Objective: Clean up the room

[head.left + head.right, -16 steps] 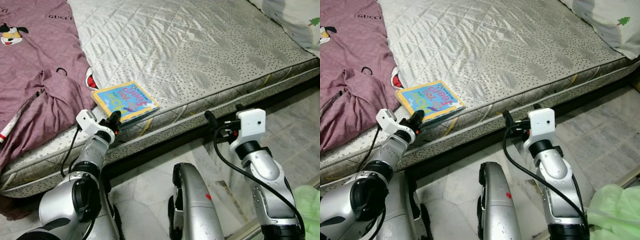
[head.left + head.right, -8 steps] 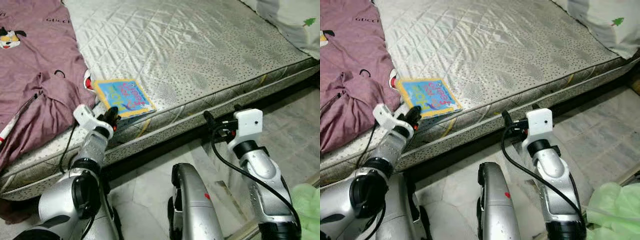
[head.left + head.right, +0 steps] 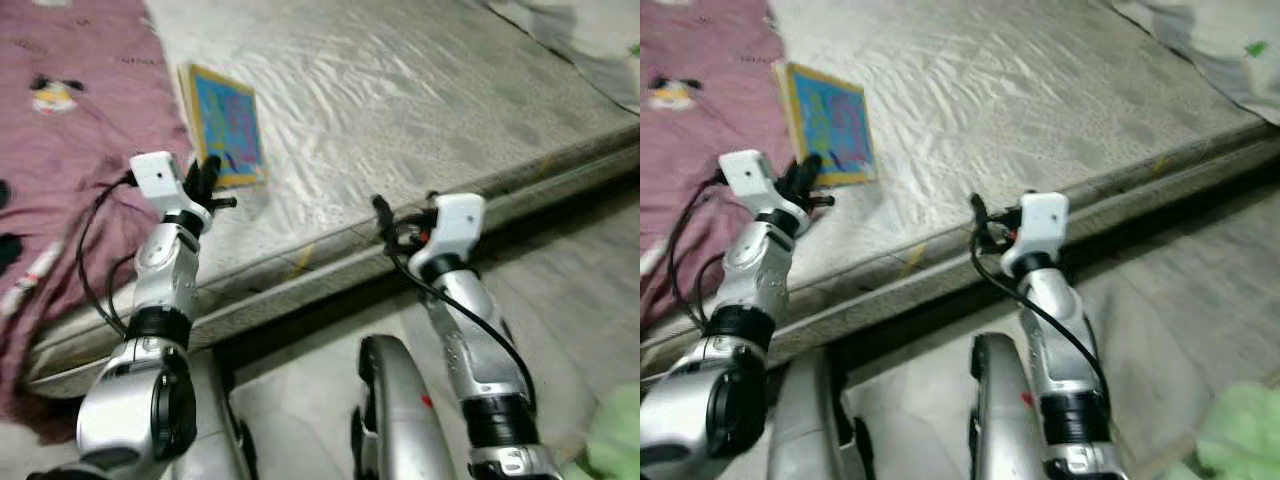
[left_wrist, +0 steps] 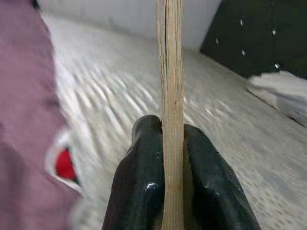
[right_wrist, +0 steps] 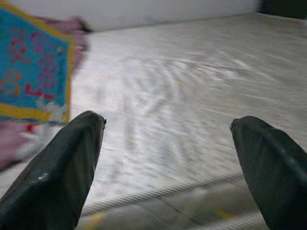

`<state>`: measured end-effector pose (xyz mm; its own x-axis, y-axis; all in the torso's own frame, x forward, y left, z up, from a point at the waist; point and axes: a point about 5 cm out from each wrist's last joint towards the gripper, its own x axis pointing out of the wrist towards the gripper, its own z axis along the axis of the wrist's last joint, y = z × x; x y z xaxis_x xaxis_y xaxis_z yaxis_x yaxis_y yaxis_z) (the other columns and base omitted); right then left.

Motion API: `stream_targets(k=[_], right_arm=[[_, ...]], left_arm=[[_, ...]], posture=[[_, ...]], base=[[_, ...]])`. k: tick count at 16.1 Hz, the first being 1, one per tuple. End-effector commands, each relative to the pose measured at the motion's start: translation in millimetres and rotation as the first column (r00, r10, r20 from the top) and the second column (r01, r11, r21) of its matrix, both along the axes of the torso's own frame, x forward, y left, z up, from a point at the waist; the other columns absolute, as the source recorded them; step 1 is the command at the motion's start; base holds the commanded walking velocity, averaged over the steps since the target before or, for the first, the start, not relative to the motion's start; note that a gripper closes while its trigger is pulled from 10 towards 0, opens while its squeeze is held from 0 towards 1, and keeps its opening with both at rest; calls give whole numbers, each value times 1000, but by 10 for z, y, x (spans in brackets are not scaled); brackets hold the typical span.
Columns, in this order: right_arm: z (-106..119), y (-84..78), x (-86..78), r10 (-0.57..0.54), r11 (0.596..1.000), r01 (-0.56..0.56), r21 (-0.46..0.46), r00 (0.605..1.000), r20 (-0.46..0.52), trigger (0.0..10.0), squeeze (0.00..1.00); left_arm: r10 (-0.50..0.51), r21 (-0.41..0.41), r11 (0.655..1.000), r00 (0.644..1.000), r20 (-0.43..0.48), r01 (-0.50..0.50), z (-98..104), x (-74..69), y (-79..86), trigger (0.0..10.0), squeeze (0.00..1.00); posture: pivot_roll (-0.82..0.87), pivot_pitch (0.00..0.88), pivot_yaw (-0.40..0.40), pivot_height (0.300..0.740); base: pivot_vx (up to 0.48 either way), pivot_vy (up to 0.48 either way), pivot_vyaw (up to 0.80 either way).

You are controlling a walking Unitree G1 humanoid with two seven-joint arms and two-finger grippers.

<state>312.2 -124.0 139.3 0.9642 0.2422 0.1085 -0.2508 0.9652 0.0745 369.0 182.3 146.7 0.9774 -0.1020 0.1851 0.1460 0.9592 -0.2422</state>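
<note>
The book is pinched by its edge in the left gripper and lifted over the mattress, not yet put away, while the right gripper waits spread open.

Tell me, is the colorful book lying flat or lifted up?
Lifted up. The left gripper has its jaws pinching the book by one edge, tilting it above the mattress.

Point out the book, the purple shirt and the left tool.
book [image 3: 226, 121], left eye view, blue cover
purple shirt [image 3: 75, 130], left eye view, fabric below the cartoon print
left tool [image 4: 169, 143], left wrist view, black fingers clamping the book's edge
</note>
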Motion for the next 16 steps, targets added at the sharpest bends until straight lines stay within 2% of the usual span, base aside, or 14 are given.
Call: stream_targets(k=[1, 2, 4, 5, 6, 9, 12, 16], right_arm=[[33, 117, 24, 67, 998, -66, -20, 997, 40, 10000, 0], [43, 144, 46, 68, 998, -68, -14, 996, 49, 10000, 0], [44, 156, 92, 32, 998, -34, 59, 998, 46, 10000, 0], [64, 165, 131, 22, 996, -27, 83, 998, 57, 10000, 0], [83, 161, 168, 17, 995, -23, 94, 998, 64, 10000, 0], [92, 137, 215, 8, 993, -16, 115, 998, 67, 10000, 0], [90, 136, 246, -1, 992, -10, 125, 997, 82, 10000, 0], [103, 122, 279, -19, 992, 7, 130, 996, 90, 10000, 0]], left_arm=[[7, 71, 997, 998, 57, -11, 64, -80, 6, 0, 0], [10, 89, 996, 998, 63, -15, 59, -105, 6, 0, 0], [29, 102, 994, 998, 60, -35, 19, -185, 0, 0, 0], [55, 115, 992, 998, 36, -59, -48, -246, -12, 4275, 0], [70, 123, 990, 997, 16, -71, -110, -282, -34, 10000, 0], [84, 158, 984, 996, -15, -81, -162, -315, -97, 10000, 0], [93, 234, 968, 996, -14, -88, -139, -341, -176, 10000, 0], [78, 247, 966, 997, -13, -72, -120, -313, -240, 10000, 0]], posture=[[-17, 0, 14, 549], [-6, 0, 17, 549], [6, 0, 19, 549], [15, 0, 20, 549], [13, 0, 20, 559], [12, 0, 18, 584], [7, 0, 25, 619], [1, 0, 27, 674]], base=[[0, 0, 0], [0, 0, 0], [0, 0, 0], [0, 0, 0], [0, 0, 0], [0, 0, 0], [0, 0, 0], [0, 0, 0]])
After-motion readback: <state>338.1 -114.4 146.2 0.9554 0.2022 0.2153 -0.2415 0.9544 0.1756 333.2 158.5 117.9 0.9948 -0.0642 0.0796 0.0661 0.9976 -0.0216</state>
